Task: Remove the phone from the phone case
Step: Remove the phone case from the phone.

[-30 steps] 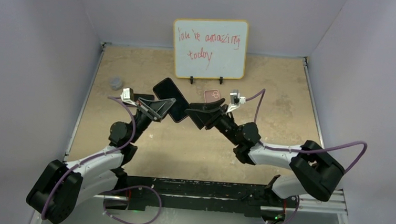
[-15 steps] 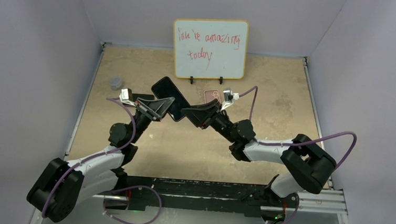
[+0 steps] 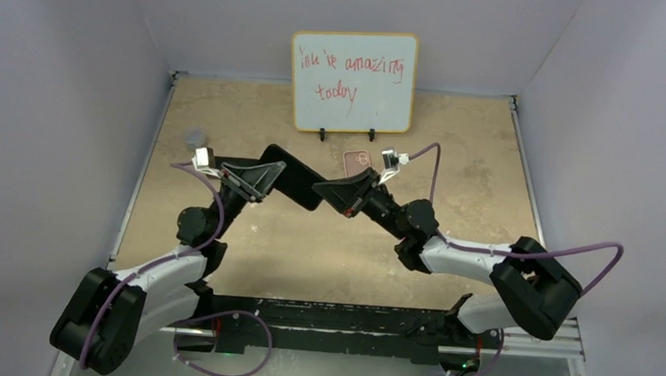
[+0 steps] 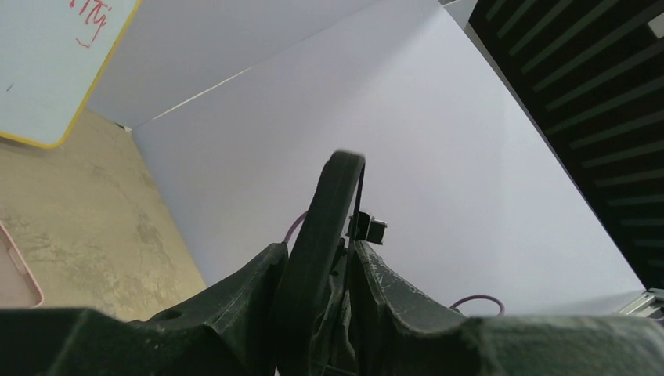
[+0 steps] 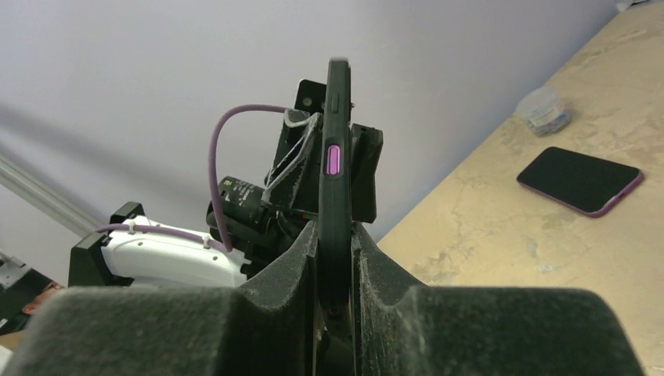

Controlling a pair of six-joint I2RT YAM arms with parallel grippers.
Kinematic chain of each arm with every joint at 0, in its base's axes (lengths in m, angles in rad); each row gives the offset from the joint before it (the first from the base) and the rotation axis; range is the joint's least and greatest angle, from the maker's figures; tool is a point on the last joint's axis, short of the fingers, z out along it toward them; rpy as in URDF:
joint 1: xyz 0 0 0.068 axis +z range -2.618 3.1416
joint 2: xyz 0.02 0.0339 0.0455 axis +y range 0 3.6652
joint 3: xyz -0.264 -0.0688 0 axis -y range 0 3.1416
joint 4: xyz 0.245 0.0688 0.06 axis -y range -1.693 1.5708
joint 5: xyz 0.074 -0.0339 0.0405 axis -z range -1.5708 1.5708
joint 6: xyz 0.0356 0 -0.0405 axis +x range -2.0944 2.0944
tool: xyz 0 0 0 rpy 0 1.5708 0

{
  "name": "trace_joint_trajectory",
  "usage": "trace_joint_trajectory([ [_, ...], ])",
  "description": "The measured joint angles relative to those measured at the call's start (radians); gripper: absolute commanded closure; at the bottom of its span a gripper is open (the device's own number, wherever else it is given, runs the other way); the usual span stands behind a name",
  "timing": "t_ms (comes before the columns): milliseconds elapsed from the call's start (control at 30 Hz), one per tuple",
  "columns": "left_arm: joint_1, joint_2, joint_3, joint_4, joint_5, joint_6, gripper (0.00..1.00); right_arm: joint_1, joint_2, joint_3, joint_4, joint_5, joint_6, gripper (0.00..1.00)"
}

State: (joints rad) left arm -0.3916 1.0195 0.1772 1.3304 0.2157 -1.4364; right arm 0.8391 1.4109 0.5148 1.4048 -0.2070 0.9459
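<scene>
Black on its face and dark along the rim, the phone (image 3: 293, 176) hangs in the air above the table (image 3: 456, 144), bridged between the two arms in front of the whiteboard (image 3: 352, 81). The right gripper (image 3: 329, 192) is clenched on one end. Its wrist view shows both pads (image 5: 297, 258) tight against the case (image 5: 336, 110), seen edge-on, with a purple side button just above them. The left gripper (image 3: 265, 176) straddles the other end; its fingers (image 4: 250, 290) flank the slab, but I cannot tell whether they press on it.

The phone itself is likely stiff, smooth and breakable, while the case looks like a softer shell that should flex at the corners. Peeling it off wants one hold on the case's lip near a corner and the other on the phone's flat faces, squeezed gently, since glass slides. A second dark phone (image 5: 579, 180) with a purplish edge lies flat on the table, well apart.
</scene>
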Motion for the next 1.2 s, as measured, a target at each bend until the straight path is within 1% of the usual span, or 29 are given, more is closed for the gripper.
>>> trace_joint_trajectory([
  [167, 0.029, 0.023, 0.000, 0.016, 0.065, 0.001, 0.63, -0.035, -0.056, -0.006, -0.074, -0.028, 0.006, 0.99],
  [300, 0.031, 0.066, 0.013, 0.035, 0.133, 0.001, 0.65, -0.050, -0.061, -0.006, -0.106, -0.053, 0.024, 1.00],
  [400, 0.036, 0.108, 0.034, 0.061, 0.174, 0.000, 0.72, -0.061, -0.061, -0.006, -0.116, -0.058, 0.043, 1.00],
  [467, 0.039, 0.135, 0.043, 0.078, 0.195, -0.003, 0.79, -0.068, -0.061, -0.004, -0.120, -0.060, 0.053, 1.00],
  [500, 0.040, 0.146, 0.045, 0.087, 0.206, -0.007, 0.85, -0.071, -0.061, -0.003, -0.121, -0.063, 0.057, 0.97],
  [533, 0.040, 0.154, 0.045, 0.095, 0.211, -0.011, 0.92, -0.074, -0.061, -0.003, -0.125, -0.065, 0.061, 0.92],
  [567, 0.042, 0.162, 0.045, 0.111, 0.217, -0.015, 0.99, -0.075, -0.061, -0.002, -0.132, -0.066, 0.067, 0.85],
  [667, 0.045, 0.170, 0.045, 0.130, 0.222, -0.027, 1.00, -0.082, -0.061, 0.006, -0.148, -0.075, 0.080, 0.58],
  [733, 0.044, 0.170, 0.045, 0.127, 0.227, -0.038, 1.00, -0.082, -0.061, 0.014, -0.156, -0.080, 0.068, 0.46],
  [767, 0.042, 0.171, 0.045, 0.126, 0.232, -0.041, 1.00, -0.082, -0.061, 0.017, -0.159, -0.086, 0.056, 0.42],
  [833, 0.040, 0.170, 0.045, 0.124, 0.237, -0.046, 1.00, -0.084, -0.068, 0.018, -0.173, -0.108, 0.026, 0.38],
  [1000, 0.041, 0.151, 0.058, 0.081, 0.239, -0.045, 1.00, -0.101, -0.135, 0.000, -0.254, -0.163, -0.060, 0.33],
  [1100, 0.044, 0.136, 0.085, 0.032, 0.238, -0.043, 1.00, -0.107, -0.211, -0.026, -0.316, -0.194, -0.121, 0.35],
  [1200, 0.044, 0.134, 0.105, 0.004, 0.239, -0.046, 1.00, -0.107, -0.248, -0.028, -0.351, -0.232, -0.170, 0.37],
])
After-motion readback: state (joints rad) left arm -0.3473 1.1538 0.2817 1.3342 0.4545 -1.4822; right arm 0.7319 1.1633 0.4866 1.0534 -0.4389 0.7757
